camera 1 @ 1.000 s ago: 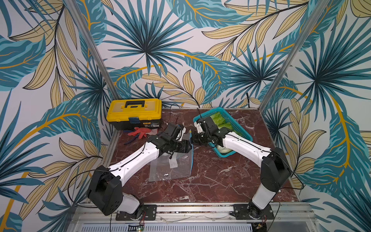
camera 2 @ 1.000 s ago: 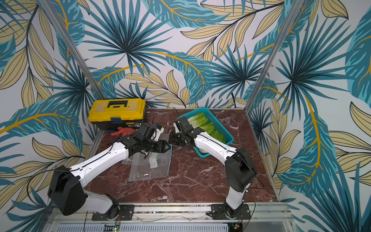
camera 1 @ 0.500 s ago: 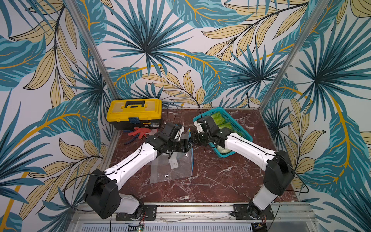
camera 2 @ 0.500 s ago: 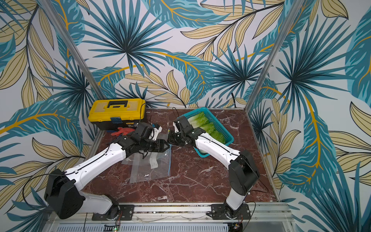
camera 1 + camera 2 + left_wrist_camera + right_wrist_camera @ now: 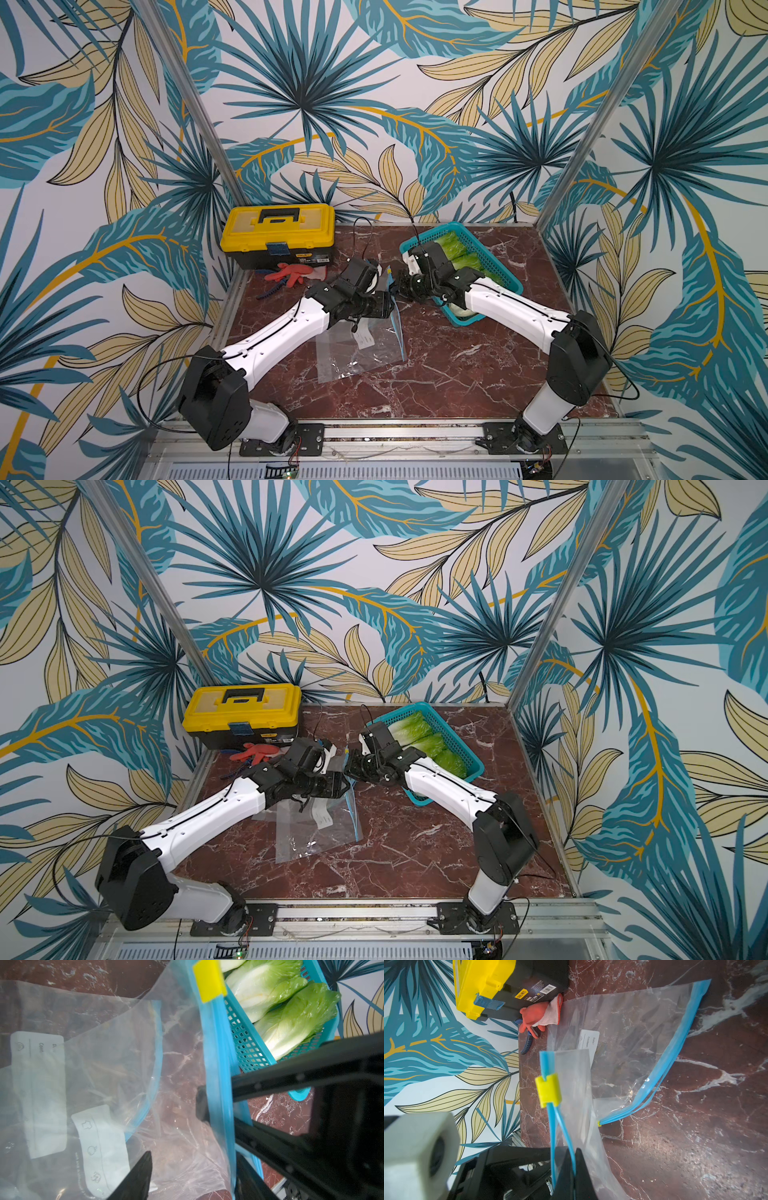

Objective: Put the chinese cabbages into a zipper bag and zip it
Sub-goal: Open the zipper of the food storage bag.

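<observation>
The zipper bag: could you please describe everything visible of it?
A clear plastic bag with a blue zip strip and a yellow slider near one end. The lips part past the slider, so it is unzipped; nothing is inside. The shut right pincer holds the strip raised; the film drapes to the table.

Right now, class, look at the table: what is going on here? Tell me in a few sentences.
Two robot arms are opening a clear zipper bag. The right pincer is shut on the bag's blue zip strip, holding that edge lifted off the table. The left pincer stands open at the bag's mouth. The three chinese cabbages lie in the teal basket; none is in the bag yet.
</observation>
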### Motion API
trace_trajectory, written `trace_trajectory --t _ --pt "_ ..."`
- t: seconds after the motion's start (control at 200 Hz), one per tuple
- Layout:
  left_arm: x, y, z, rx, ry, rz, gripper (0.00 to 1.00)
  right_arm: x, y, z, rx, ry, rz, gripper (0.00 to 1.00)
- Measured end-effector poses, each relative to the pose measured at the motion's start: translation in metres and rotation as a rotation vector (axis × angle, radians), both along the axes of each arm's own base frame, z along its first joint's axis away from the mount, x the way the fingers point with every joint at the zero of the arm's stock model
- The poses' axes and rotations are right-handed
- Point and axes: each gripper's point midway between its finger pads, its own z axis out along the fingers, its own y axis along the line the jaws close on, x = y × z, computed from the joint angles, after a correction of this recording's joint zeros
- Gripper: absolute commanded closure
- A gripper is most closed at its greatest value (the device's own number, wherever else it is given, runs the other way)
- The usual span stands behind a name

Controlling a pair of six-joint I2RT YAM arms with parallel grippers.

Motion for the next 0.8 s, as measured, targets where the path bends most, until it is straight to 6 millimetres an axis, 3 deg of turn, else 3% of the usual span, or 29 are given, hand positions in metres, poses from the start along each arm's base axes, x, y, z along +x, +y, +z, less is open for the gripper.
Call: trace_trajectory --t 0.2,0.446,0.696,0.746,0.801 --pt "0.0 -0.004 -0.018 0.044 0.031 0.028 0.6 0.001 0.0 -0.005 0.03 0.041 -0.046 1.0" --pt "0.001 -0.002 -0.021 0.06 0.029 0.039 1.0 0.004 -0.002 -0.006 0.043 0.052 -0.08 1.0" --pt "0.002 0.027 0.001 0.049 0.009 0.057 1.0 0.015 -0.034 -0.025 -0.069 0.045 -0.121 0.99" --pt "0.001 0.03 0.008 0.047 0.0 0.052 1.0 0.014 -0.038 -0.03 -0.105 0.041 -0.111 0.96" --pt "0.002 0.03 0.017 0.039 -0.014 0.045 1.0 0.011 -0.039 -0.035 -0.135 0.032 -0.09 0.85"
